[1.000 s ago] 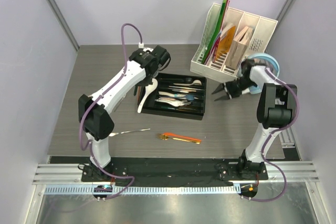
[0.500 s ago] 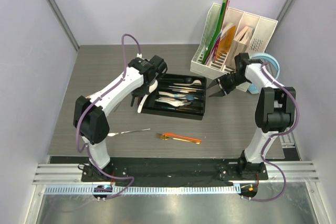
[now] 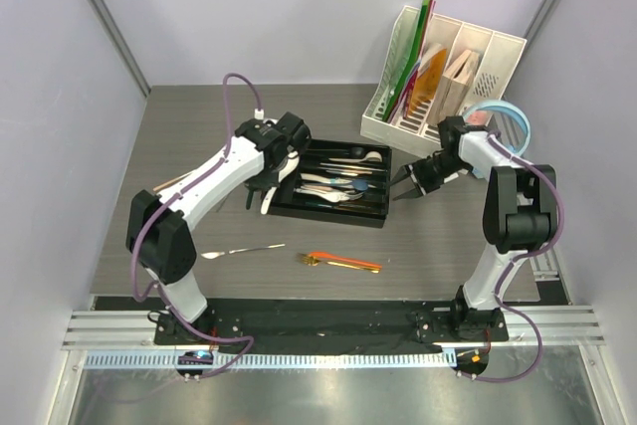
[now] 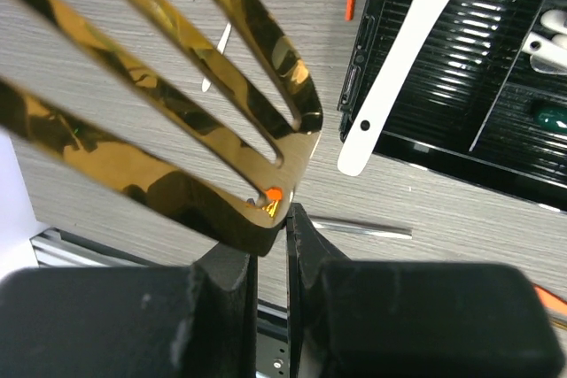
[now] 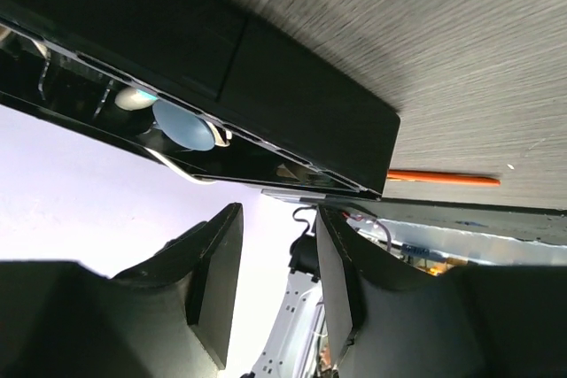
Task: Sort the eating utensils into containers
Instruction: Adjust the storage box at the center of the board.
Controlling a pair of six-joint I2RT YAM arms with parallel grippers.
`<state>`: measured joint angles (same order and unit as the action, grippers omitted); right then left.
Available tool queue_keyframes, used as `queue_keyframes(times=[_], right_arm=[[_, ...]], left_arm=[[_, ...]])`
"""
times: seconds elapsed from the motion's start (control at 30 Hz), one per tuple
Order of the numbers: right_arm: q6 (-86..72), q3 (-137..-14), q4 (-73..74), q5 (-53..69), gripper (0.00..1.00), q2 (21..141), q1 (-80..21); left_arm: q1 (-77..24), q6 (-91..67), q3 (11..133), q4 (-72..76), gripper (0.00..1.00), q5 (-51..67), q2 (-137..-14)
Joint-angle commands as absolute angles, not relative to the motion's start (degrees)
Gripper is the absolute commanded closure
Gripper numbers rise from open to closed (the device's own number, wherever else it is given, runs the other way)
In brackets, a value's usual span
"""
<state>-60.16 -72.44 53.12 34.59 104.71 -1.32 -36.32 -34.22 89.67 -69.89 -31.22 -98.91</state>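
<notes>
My left gripper (image 3: 256, 189) hangs over the table just off the left end of the black tray (image 3: 376, 212). In the left wrist view it (image 4: 285, 219) is shut on the base of a gold fork (image 4: 177, 86), whose tines fill the upper left. A white ceramic spoon (image 3: 275, 189) lies over the tray's left rim, its handle (image 4: 399, 68) beside the fork. Steel and white utensils (image 3: 343, 178) lie in the compartments. My right gripper (image 3: 402, 190) stands open and empty by the tray's right end (image 5: 292, 86). A steel knife (image 3: 244, 249) and orange chopsticks (image 3: 348, 263) lie on the table.
A white slotted file organiser (image 3: 443, 77) stands at the back right, with a light-blue round basket beside it behind my right arm. A wooden chopstick (image 3: 174, 181) lies left of my left arm. Grey walls close in both sides of the table.
My left gripper has swung down and left, off the tray's left end, still holding the fork. My right gripper has moved left from the basket toward the tray's right end.
</notes>
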Motion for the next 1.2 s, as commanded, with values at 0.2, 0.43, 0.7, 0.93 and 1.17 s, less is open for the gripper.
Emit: queue_keyframes(times=[0.2, 0.43, 0.7, 0.93, 1.17], right_arm=[[-61.7, -72.25, 55.54, 29.97, 0.56, 100.99, -3.43], [-62.84, -72.6, 56.86, 28.3, 0.56, 100.72, -4.57], [-63.54, -75.05, 57.13, 28.38, 0.55, 102.12, -5.45], [-61.26, -80.59, 57.39, 30.67, 0.56, 104.94, -6.33], [-59.24, -79.8, 57.39, 30.41, 0.56, 104.94, -6.33]], left_arm=[[-36.21, -31.03, 87.71, -65.92, 1.0, -30.32, -96.41], [-36.21, -29.97, 86.22, -64.6, 1.0, -29.1, -96.59], [-36.12, -28.83, 87.63, -64.34, 1.0, -29.71, -98.35], [-35.33, -28.57, 89.29, -64.77, 1.0, -29.44, -99.14], [-34.63, -28.13, 92.02, -66.71, 1.0, -29.97, -100.72]])
